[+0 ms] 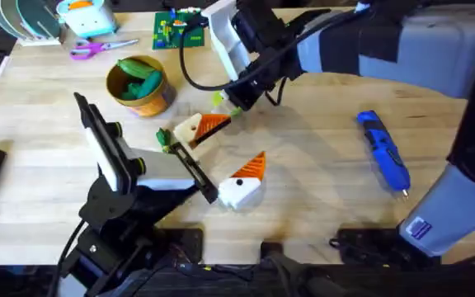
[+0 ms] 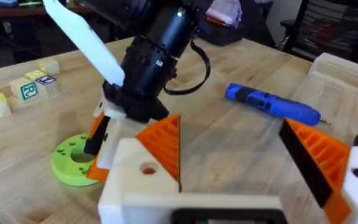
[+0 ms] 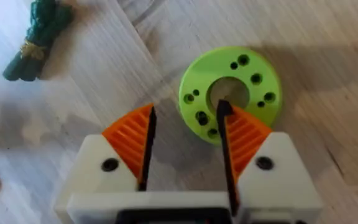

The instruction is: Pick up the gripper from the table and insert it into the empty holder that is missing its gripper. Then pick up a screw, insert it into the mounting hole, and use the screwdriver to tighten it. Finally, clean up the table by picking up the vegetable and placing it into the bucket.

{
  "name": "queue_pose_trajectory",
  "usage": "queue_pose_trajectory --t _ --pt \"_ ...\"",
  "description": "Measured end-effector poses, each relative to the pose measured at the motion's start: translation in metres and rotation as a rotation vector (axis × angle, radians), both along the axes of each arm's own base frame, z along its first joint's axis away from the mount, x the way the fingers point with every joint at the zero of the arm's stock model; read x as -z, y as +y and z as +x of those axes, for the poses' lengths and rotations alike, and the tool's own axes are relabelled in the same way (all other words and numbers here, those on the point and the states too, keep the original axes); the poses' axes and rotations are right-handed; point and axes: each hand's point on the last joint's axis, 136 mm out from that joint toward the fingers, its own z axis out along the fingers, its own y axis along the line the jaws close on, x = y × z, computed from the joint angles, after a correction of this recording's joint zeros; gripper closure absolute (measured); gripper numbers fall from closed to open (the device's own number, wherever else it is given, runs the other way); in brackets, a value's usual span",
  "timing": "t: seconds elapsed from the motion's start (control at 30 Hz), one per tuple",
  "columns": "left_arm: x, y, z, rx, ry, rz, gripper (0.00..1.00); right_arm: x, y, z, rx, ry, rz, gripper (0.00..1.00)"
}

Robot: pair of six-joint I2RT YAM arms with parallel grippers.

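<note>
Hovering with my right gripper (image 3: 185, 119) spread open and empty, tips just over the green disc (image 3: 213, 65); I judge this the screw step. Next needs a fine pinch here; the screwdriver (image 1: 383, 150) lies well apart, off to one side

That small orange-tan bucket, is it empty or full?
Not empty: the small orange-tan bucket holds green vegetable-like items against its yellow inside.

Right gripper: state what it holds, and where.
Nothing. The right gripper is open above the green disc, with part of the disc in view between its fingers.
</note>
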Motion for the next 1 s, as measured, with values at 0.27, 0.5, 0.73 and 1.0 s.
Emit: queue_pose_trajectory --t 0.27,0.5,0.73,1.0 --pt "0.0 0.0 0.0 0.0 0.0 0.0 0.009 0.002 -0.004 0.003 0.002 -0.011 -0.021 0.862" --pt "0.0 0.0 0.0 0.0 0.0 0.0 0.009 0.003 -0.006 0.005 0.01 -0.024 -0.037 0.881" --pt "0.0 0.0 0.0 0.0 0.0 0.0 0.009 0.003 -0.007 0.007 0.014 -0.031 -0.043 0.993" --pt "0.0 0.0 0.0 0.0 0.0 0.0 0.009 -0.001 -0.01 0.009 0.022 -0.024 -0.049 0.994"
